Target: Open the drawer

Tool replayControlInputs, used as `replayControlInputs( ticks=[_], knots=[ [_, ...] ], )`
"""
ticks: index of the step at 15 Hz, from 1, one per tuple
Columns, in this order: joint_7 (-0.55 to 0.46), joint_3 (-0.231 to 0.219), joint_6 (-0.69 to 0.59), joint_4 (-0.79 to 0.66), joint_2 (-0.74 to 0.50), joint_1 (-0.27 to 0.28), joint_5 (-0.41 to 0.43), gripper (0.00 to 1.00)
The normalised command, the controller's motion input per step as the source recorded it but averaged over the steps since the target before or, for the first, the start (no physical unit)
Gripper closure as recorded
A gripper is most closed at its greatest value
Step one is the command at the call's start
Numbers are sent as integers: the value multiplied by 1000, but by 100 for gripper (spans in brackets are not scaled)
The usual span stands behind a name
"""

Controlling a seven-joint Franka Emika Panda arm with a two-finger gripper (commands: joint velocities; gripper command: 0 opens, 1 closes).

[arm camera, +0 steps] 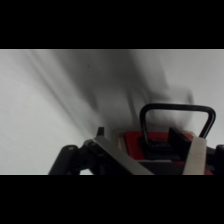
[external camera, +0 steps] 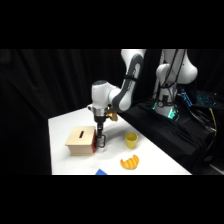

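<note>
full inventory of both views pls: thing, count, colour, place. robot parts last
table: 1, white, fills the lower left of the side view
wooden box: 1, tan with a dark top slot, left part of the table
drawer: 1, red front, on the box side facing the cup
handle: 1, black loop, sticking out from the drawer front, seen in the wrist view
cup: 1, yellow, upright, right of the box
yellow object: 1, curved, near the table's front edge; looks like a toy croissant
blue object: 1, at the front edge, mostly cut off
arm: 1, white, reaching in from the upper right
gripper: 1, black, down at the drawer front by the handle; jaws' state unclear
</note>
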Motion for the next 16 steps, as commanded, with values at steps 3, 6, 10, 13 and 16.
replayControlInputs(
  ticks=[3,6,10,13,16],
  knots=[
    [-101,53,230,1,83,-23,165,0],
    [-91,47,213,2,85,1,146,0],
    [-71,22,189,-50,32,45,123,0],
    [-37,-33,203,-191,-67,114,74,0],
    [-48,-54,183,-320,-153,126,41,0]
  ],
)
